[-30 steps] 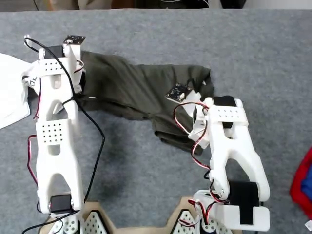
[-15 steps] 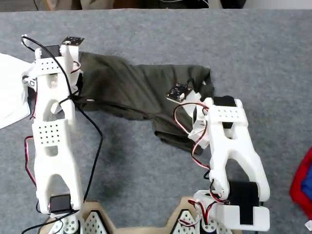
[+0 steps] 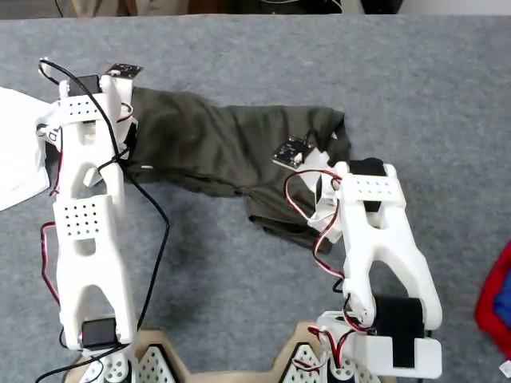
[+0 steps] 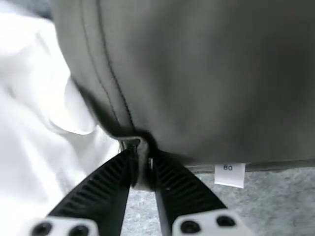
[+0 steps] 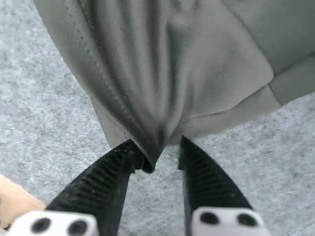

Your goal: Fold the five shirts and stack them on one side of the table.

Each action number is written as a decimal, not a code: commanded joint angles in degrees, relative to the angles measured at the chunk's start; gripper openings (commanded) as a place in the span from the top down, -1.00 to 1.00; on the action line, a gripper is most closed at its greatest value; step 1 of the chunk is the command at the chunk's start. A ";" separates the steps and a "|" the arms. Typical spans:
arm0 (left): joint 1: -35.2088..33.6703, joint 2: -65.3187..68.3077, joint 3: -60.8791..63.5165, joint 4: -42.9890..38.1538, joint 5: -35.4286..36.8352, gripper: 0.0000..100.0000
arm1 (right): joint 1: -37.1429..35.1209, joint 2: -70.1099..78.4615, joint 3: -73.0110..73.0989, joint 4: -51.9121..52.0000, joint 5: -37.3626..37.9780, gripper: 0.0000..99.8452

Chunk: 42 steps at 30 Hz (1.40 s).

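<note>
An olive shirt (image 3: 215,144) lies stretched across the grey table (image 3: 239,279) between my two arms. In the left wrist view my left gripper (image 4: 141,160) is shut on the shirt's hem, close to a small white size label (image 4: 229,174). My right gripper (image 5: 156,151) is opening around a bunched fold of the same olive shirt (image 5: 162,73), its ribbed fingers (image 5: 118,169) on either side of the cloth. Seen from above, the left arm (image 3: 84,159) holds the shirt's left end and the right arm (image 3: 367,215) is at its right end.
A white shirt (image 3: 16,152) lies at the table's left edge, right beside the left gripper, and appears as the white cloth (image 4: 34,128) in the left wrist view. A red and blue garment (image 3: 497,299) sits at the right edge. Open grey table lies behind and between the arms.
The left arm has barely moved with the hem. The right arm has kept still.
</note>
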 commanded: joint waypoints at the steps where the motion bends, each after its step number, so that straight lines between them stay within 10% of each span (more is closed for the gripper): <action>1: -0.35 -7.34 0.00 0.62 -1.05 0.83 | -0.13 -6.20 -0.31 1.49 0.18 0.67; 11: -0.44 -19.56 -0.62 0.44 -0.97 0.61 | 1.19 -17.36 -9.19 3.52 -10.46 0.67; 21: 2.02 -16.04 -3.96 -1.14 13.10 0.75 | -0.04 7.16 -34.59 5.71 -37.36 0.66; 42: 2.55 -15.16 -3.34 0.44 13.10 0.76 | 4.35 57.01 -86.20 18.20 -44.31 0.55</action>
